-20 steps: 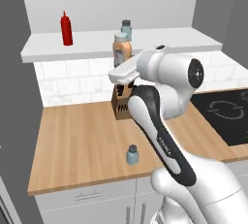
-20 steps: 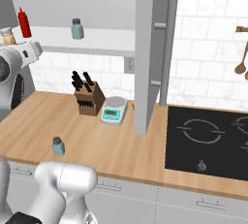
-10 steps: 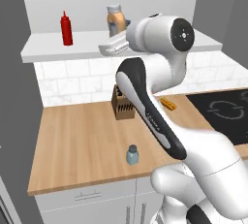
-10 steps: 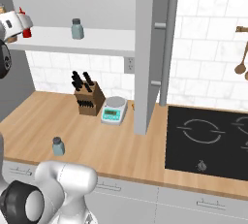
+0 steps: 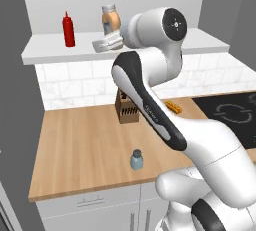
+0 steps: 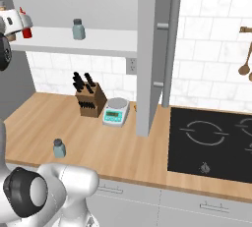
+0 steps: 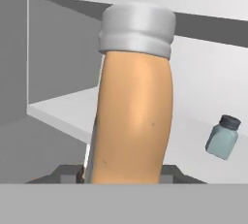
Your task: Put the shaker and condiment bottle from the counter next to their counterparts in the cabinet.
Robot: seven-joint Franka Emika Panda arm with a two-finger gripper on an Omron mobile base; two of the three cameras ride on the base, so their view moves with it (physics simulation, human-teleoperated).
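A stubby tan-orange condiment bottle with rounded shoulders and a pale whitish cap is clenched in the jaws of the gripper, which hold it above the white shelf board of the cabinet. In the hand view the bottle stands close to the camera, leaning slightly. On the shelf, to the robot's left of the held bottle, stands a red squeeze bottle with a pointed nozzle. A pale grey-green shaker with a dark cap stands further along the shelf, well apart from the gripper. Below, on the light-wood worktop, a small blue-grey shaker sits near the front edge. A knife block stands against the tiled wall, with a small kitchen scale beside it.
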